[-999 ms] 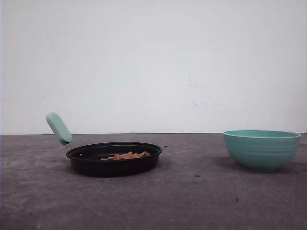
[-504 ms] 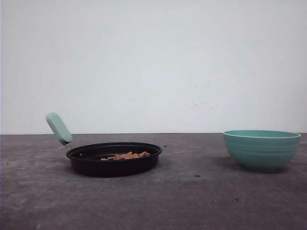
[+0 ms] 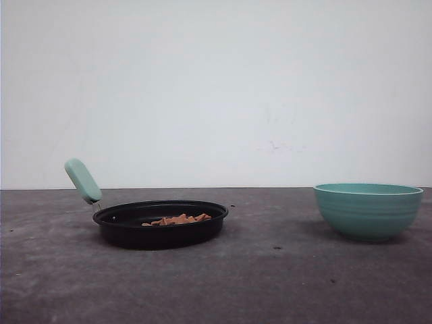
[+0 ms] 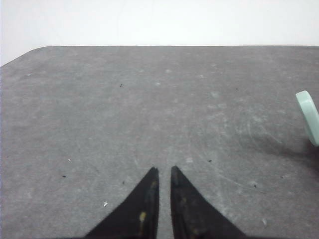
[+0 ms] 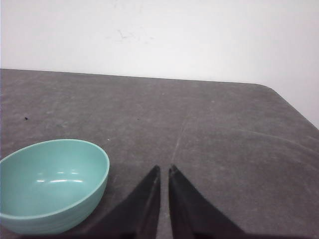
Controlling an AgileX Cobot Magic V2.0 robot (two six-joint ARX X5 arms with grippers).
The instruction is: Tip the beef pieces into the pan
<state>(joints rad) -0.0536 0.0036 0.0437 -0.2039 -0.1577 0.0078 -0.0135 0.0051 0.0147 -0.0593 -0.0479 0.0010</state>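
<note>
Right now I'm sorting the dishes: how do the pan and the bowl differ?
The pan is black and shallow; the bowl is teal, deeper and smooth. The pan has a mint handle; the bowl has none. The pan holds beef pieces; the bowl is empty. Both stand upright on the table.

Black pan [image 3: 128, 233] (mint handle [image 3: 83, 180]), orange-brown beef pieces [image 3: 177, 219]

The left end effector [image 4: 163, 170] is formed of two black fingers [image 4: 144, 209], wedge-shaped and tapered to narrow tips; a small yellowish mark is seen on one. The right end effector [image 5: 164, 169] is built alike, its black fingers [image 5: 192, 211] matte and unmarked.
</note>
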